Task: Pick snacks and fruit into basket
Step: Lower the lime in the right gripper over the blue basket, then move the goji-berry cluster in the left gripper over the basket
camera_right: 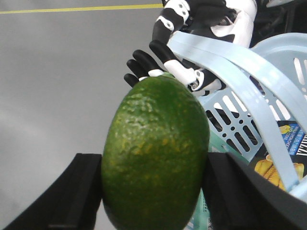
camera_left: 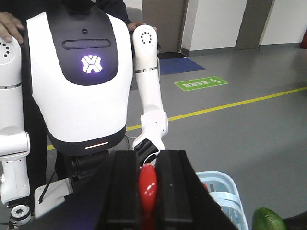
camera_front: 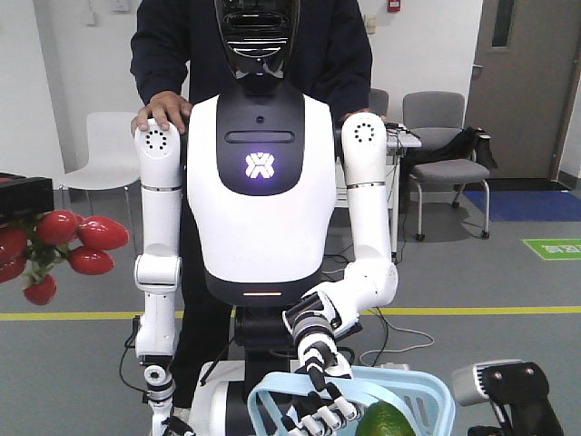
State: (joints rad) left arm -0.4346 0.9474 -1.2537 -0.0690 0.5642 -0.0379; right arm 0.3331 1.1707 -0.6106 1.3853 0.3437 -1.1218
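My right tool [camera_right: 156, 191] clenches green avocado [camera_right: 156, 153] beside basket [camera_right: 283, 48]; left tool [camera_left: 147, 191] grips red fruit [camera_left: 147, 189]. Next: carry over rim, release.

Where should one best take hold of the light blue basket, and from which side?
Probably the hoop handle, from above: it arches well clear of the basket rim. Grip the free stretch beside the humanoid's hand that holds it.

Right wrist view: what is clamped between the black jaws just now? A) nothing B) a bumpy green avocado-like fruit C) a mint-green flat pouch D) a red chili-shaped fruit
B: the bumpy green oval fruit fills the gap between the right gripper jaws, beside the light blue slotted plastic basket.
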